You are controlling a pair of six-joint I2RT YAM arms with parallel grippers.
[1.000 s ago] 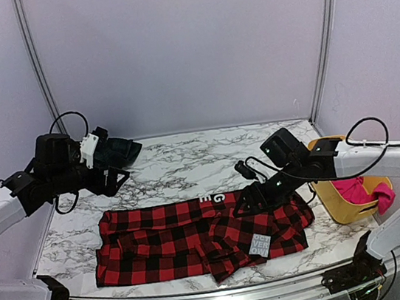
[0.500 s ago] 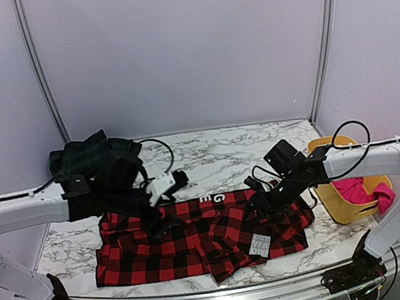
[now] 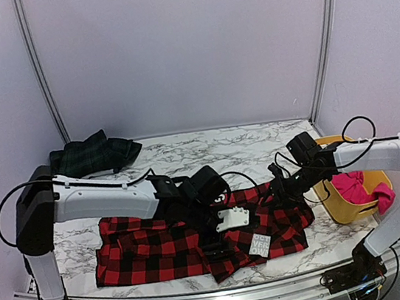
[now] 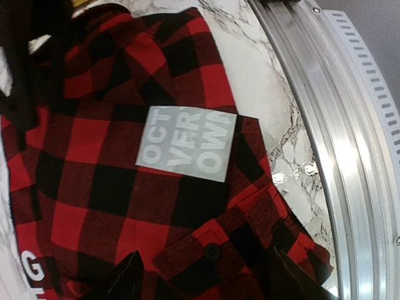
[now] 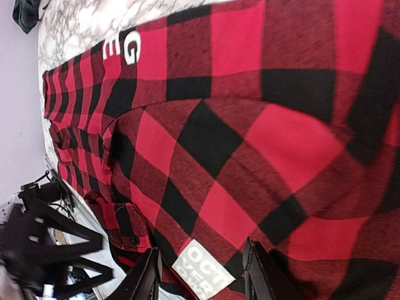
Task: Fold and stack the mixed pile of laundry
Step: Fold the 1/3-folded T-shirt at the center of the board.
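Checked garment (image 3: pixel 139 248), red and black, lay spread across the front of the marble counter (image 3: pixel 186 159), with both arms reaching over it. Its near edge was folded and bunched, and a grey label (image 3: pixel 259 244) sat on that fold.

The left arm stretched across the garment from the left. The left pincer (image 3: pixel 214 251) pointed down at the bunched front part, just beside the label. In the left wrist view that pincer (image 4: pixel 203 281) was spread, one dark finger (image 4: pixel 128 275) on each side of a flap with a black button (image 4: pixel 212 252). I could not tell whether the tips touched the cloth. The label (image 4: pixel 187 145) read OCT VER OWN. The metal rail (image 4: pixel 337 156) at the counter's edge ran along the right, and a white letter G (image 4: pixel 34 269) showed at the lower left.

The right pincer (image 3: pixel 274 188) hung low over the garment's right end. In its own view it (image 5: pixel 203 275) was also spread, with the checked cloth filling the frame and nothing pinched between the fingers (image 5: pixel 147 275). White letters (image 5: pixel 125 47) lay far up the cloth.

The plaid garment (image 3: pixel 92 154), green-black, sat crumpled at the back left corner, right behind the left arm. The pink garment (image 3: pixel 351 190) lay in the yellow tub (image 3: pixel 343 213) at the right, one end draped over its rim.
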